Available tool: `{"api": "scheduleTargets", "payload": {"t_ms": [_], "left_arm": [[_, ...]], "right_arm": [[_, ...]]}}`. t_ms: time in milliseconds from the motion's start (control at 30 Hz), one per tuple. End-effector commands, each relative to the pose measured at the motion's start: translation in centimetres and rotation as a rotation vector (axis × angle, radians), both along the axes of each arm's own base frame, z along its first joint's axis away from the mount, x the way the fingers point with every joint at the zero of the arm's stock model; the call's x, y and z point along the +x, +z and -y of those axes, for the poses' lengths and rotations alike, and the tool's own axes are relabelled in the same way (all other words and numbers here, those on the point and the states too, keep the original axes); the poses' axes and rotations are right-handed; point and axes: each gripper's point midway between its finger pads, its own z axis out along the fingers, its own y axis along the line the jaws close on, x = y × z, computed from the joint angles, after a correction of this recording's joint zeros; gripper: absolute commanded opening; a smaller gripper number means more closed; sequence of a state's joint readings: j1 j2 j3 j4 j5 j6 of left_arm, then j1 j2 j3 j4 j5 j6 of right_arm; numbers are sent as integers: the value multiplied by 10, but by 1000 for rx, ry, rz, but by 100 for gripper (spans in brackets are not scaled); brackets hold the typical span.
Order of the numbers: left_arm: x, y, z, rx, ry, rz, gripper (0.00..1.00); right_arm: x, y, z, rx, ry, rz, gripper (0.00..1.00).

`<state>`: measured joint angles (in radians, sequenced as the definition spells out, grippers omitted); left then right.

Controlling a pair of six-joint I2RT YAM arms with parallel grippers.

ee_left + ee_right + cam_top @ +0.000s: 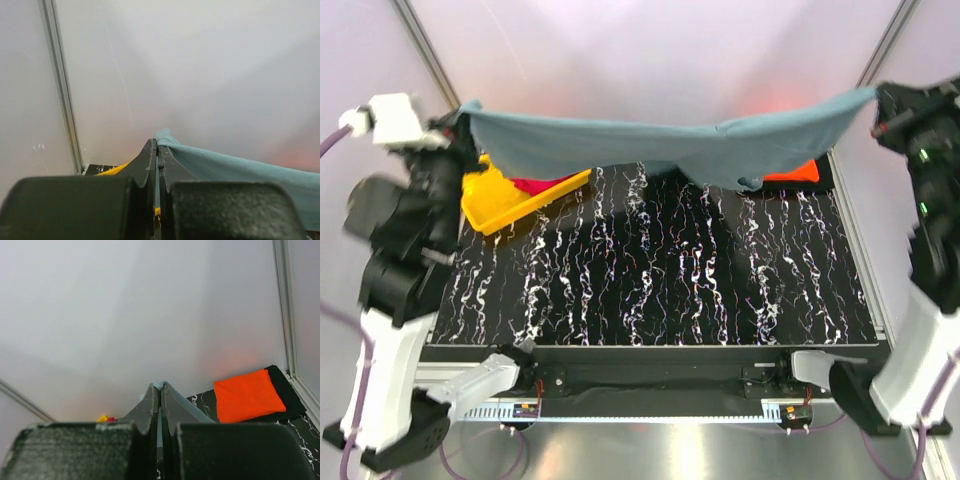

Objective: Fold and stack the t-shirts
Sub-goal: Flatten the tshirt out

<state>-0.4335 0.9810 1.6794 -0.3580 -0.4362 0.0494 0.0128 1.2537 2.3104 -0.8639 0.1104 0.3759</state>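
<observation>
The grey-blue t-shirt (650,145) hangs stretched in the air across the back of the table, sagging in the middle. My left gripper (463,110) is shut on its left corner; in the left wrist view (157,145) the cloth (240,170) runs off to the right. My right gripper (878,97) is shut on its right corner, with a bit of cloth (161,385) showing at the tips (160,387). The folded orange t-shirt (247,395) lies at the back right (798,172). The crimson t-shirt (542,185) lies in the yellow bin.
The yellow bin (505,205) sits tilted at the back left of the black marbled table (660,280). White walls with metal frame posts (62,90) close in the back and sides.
</observation>
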Motion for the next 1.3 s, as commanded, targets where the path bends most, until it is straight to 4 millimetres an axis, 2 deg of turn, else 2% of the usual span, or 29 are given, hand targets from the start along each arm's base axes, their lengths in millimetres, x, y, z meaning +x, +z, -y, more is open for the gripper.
{"api": "scheduleTargets", "payload": {"t_ms": [0,33,67,133,167,233,267,333,433,533,567,633,667,733,767,833,867,900,933,967,1000,1033,1067,1100,1133,1167,1200,1233,1267], "left_arm": [[-47,15,-15,-110,-47,117,0],[-54,15,-18,-117,-48,128,0],[-62,17,-21,-123,-55,142,0],[-88,30,-28,-153,-81,202,0],[-96,35,-30,-164,-94,223,0],[-118,51,-33,-183,-129,277,0],[-123,55,-33,-184,-141,290,0],[-134,67,-35,-178,-157,314,0],[-132,69,-37,-165,-141,299,0],[-112,60,-36,-129,-92,255,0],[-103,55,-35,-128,-75,234,0],[-69,33,-30,-52,-7,155,0],[-58,28,-29,-32,16,146,0],[-19,4,-22,8,73,66,0],[8,-6,-14,52,100,32,0],[40,-26,-10,92,146,-43,0],[58,-39,-15,91,175,-84,0],[85,-59,-7,109,152,-139,0],[99,-73,-7,104,146,-173,0],[111,-82,-17,64,161,-190,0],[129,-106,-11,71,128,-239,0],[138,-116,-12,69,124,-257,0],[147,-123,-15,65,129,-262,0],[159,-141,-11,77,110,-294,0],[167,-162,-11,92,107,-335,0],[178,-180,-10,108,107,-371,0],[183,-194,-10,118,104,-400,0],[187,-215,-10,128,103,-443,0],[194,-232,-12,135,107,-473,0]], "right_arm": [[-64,12,-3,-35,19,79,0],[-75,11,-4,-31,26,81,0],[-95,11,-6,-27,38,93,0],[-111,14,-8,-11,52,110,0],[-126,19,-8,-7,53,133,0],[-139,26,-7,1,46,162,0],[-155,37,-4,6,33,205,0],[-158,46,-2,12,20,233,0],[-156,61,11,33,-50,278,0],[-122,56,18,24,-89,226,0],[-98,51,16,19,-84,191,0],[-72,45,15,7,-76,158,0],[-42,38,12,-7,-62,125,0],[-6,29,11,-37,-60,91,0],[26,15,10,-58,-54,39,0],[64,-2,8,-76,-43,-21,0],[98,-24,4,-81,-24,-86,0],[114,-36,2,-88,-8,-116,0],[134,-52,-2,-93,10,-150,0],[159,-74,-9,-97,53,-196,0],[171,-88,-13,-106,75,-219,0],[192,-112,-17,-110,98,-246,0],[201,-127,-25,-114,146,-258,0],[209,-139,-28,-116,162,-267,0],[224,-167,-30,-115,176,-290,0],[229,-180,-35,-113,202,-295,0],[234,-192,-38,-108,223,-296,0],[245,-221,-42,-102,243,-299,0],[248,-235,-51,-84,288,-298,0]]}}
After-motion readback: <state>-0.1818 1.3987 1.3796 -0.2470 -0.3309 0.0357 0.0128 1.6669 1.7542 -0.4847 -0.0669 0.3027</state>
